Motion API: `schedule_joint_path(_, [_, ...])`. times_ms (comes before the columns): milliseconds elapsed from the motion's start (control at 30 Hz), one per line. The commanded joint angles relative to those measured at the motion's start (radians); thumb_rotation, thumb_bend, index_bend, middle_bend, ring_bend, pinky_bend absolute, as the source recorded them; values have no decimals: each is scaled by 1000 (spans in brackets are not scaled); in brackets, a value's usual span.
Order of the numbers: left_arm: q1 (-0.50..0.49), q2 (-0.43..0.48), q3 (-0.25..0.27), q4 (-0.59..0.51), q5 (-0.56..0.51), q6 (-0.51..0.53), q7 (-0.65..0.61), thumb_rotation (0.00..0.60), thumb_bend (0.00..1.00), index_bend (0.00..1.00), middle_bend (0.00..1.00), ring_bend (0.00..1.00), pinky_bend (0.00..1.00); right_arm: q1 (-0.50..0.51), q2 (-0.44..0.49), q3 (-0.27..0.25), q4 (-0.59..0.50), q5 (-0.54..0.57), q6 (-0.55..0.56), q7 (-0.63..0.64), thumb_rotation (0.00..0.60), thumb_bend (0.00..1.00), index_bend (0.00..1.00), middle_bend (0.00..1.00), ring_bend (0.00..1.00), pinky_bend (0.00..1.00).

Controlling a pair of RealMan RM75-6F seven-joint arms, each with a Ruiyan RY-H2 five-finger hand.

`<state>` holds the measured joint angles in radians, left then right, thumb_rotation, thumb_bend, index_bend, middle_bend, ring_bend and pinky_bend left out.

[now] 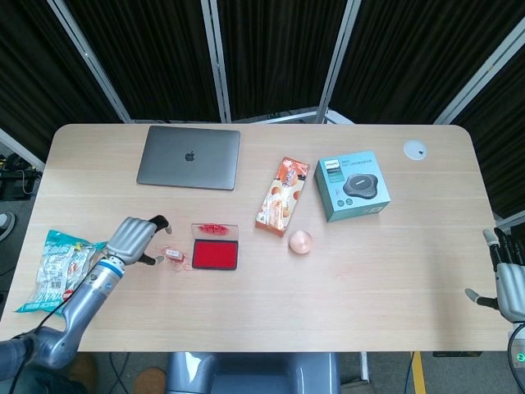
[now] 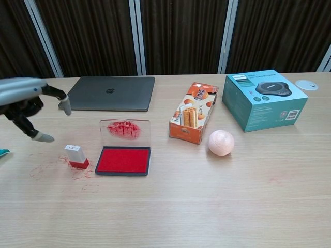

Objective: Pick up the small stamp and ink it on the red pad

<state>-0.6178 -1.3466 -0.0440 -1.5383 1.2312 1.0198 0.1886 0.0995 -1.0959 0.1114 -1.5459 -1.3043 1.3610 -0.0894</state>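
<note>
Near the surface's left edge lies a snack bag (image 1: pixel 59 269). Just right of it my left hand (image 1: pixel 131 240) hovers with fingers spread and nothing in them, apart from the small stamp (image 2: pixel 76 156). The stamp stands upright on the surface among red ink smears, just beside the left side of the red pad (image 2: pixel 123 159), whose clear lid (image 2: pixel 124 133) is tipped open behind it. To take the stamp well, I judge I should come down over its white top, pinch its two sides and keep it level, since it is small and could tip. Then I would lift it clear of the pad's rim and press it flat on the red. My right hand (image 1: pixel 506 281) rests off the right edge of the surface, fingers apart, holding nothing.
</note>
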Motion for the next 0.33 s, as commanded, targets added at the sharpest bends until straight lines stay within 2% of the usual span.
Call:
schedule_joint_path(33, [96,104,17,-99,73,153,-15,600,9,286,128,575,584,-2,5,-3,-10,-13,8,7,600,0,0,0,0,0])
schedule_joint_path(67, [121,122,26,-114,87,193,-3,600,2,260,87,498,510,-4,8,-4,-13,-19,12,11,600,0,0,0,0,0])
schedule_joint_path(133, [159,142,38,-135,99,247,18,600,0,171,10,257,251,-6,12,-5,-19,-28,18,18,600,0,0,0,0,0])
schedule_joint_path(200, [208,155,48,-153,116,319,17,600,0,111,0,117,88,-9,18,-6,-29,-39,29,27,600,0,0,0,0,0])
schedule_joint_path(233, [226,158,53,-158,125,343,13,600,0,88,0,63,38,-10,21,-7,-32,-44,32,30,600,0,0,0,0,0])
schedule_joint_path(333, [286,166,69,-171,150,419,7,600,0,51,0,0,0,-13,29,-9,-44,-57,43,38,600,0,0,0,0,0])
